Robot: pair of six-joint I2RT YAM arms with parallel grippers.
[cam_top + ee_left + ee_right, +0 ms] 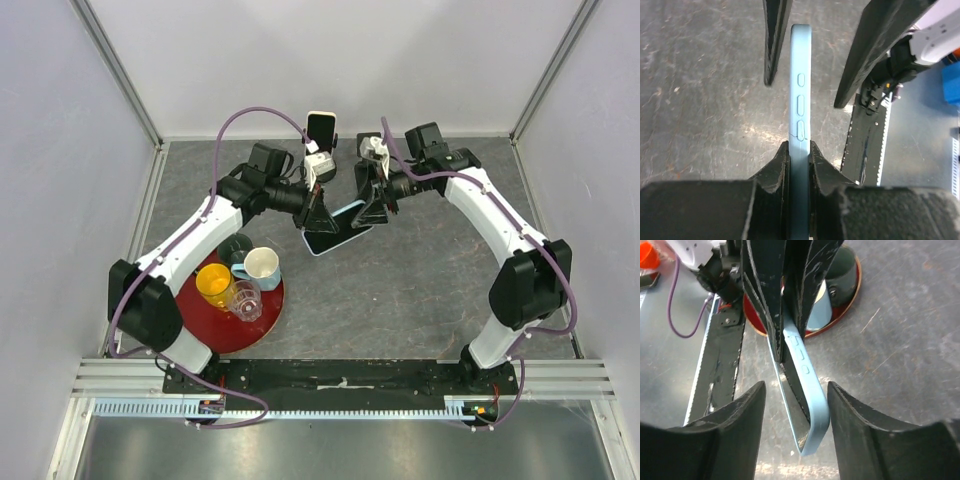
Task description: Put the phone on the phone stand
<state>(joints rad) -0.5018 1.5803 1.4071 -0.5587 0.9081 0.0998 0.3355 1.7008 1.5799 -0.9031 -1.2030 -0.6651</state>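
Note:
The phone [337, 238], in a light-blue case, is held tilted above the grey table between the two arms. My left gripper [322, 215] is shut on one end of it; in the left wrist view the phone [801, 90] stands edge-on between the pads [799, 150]. My right gripper [368, 212] is open, its jaws either side of the phone's other end [812, 395] without clamping it [796, 387]. The black phone stand [320, 150], with a dark white-rimmed upright panel, stands at the back centre, behind both grippers.
A red plate [215, 340] at the front left carries a yellow cup [215, 284], a white and blue mug [260, 267], a clear glass [246, 299] and a dark green cup [234, 247]. Enclosure walls stand on three sides.

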